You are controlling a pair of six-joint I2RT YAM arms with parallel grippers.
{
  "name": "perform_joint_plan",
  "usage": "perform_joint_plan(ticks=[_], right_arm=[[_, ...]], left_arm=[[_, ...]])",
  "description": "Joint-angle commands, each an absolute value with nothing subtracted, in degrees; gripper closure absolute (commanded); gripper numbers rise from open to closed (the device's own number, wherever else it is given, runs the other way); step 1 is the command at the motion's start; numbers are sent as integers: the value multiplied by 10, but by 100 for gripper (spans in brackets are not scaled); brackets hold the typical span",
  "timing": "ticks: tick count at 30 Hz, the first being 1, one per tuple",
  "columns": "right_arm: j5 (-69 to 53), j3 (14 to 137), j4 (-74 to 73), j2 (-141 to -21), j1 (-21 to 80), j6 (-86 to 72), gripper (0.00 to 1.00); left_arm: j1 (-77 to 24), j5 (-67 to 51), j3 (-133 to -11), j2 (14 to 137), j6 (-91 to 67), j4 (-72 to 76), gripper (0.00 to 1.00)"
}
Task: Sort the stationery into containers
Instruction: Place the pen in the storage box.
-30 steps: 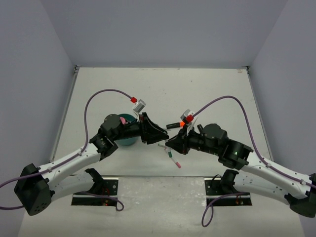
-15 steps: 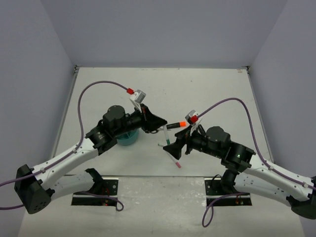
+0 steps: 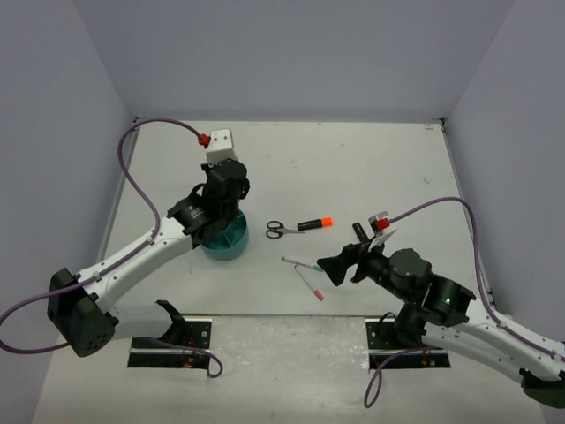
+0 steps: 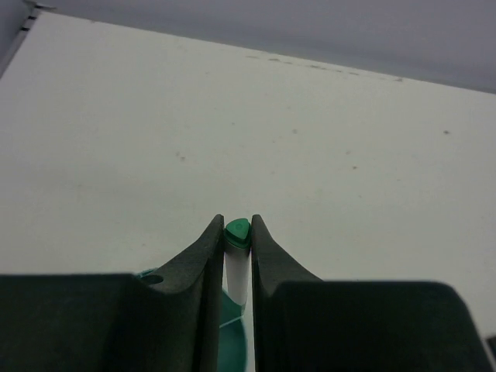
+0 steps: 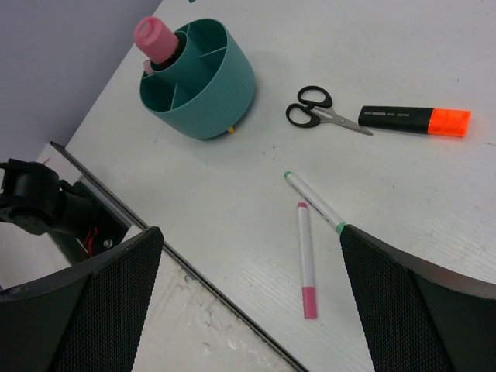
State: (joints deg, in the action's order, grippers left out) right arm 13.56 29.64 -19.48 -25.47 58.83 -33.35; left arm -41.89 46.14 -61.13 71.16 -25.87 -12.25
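My left gripper (image 3: 221, 212) hangs over the round teal container (image 3: 231, 246), shut on a thin white pen with a green cap (image 4: 236, 260). The left wrist view shows the pen upright between the jaws, with the container's teal rim (image 4: 231, 329) just below. A pink tube (image 5: 157, 39) stands in one compartment of the container (image 5: 213, 85). On the table lie black-handled scissors (image 5: 314, 108), an orange-capped black highlighter (image 5: 415, 120), a green-tipped white pen (image 5: 314, 200) and a pink-tipped white pen (image 5: 306, 260). My right gripper (image 5: 248, 231) hovers open near these two pens, holding nothing.
The table's near edge (image 5: 116, 205) runs under the right gripper, with the left arm's base mount (image 5: 46, 205) beyond it. Purple cables (image 3: 146, 194) loop above both arms. Grey walls close in the table on three sides.
The two grippers met at the table's middle; the left shut on the green-capped pen and carried it left over the container. The right gripper opened and drew back toward its base.
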Motion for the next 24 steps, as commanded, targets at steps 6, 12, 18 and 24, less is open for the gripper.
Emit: perform_joint_plan(ticks=[6,12,18,24], right_arm=[[65,210,-172,-103,590,-390,1],[62,210,-157,-131,590,-375,1],[56,264,-148,-254,589,-337,1],[91,289,-139,-342,589,-333,1]], left_arm=[[-358,548,-557,740,-246,-52,100],[-357,542,-479,720,-290,-19,100],[-357,519,-470,723,-312,-11,100],[-357,478,-463,719,-326,-19,51]])
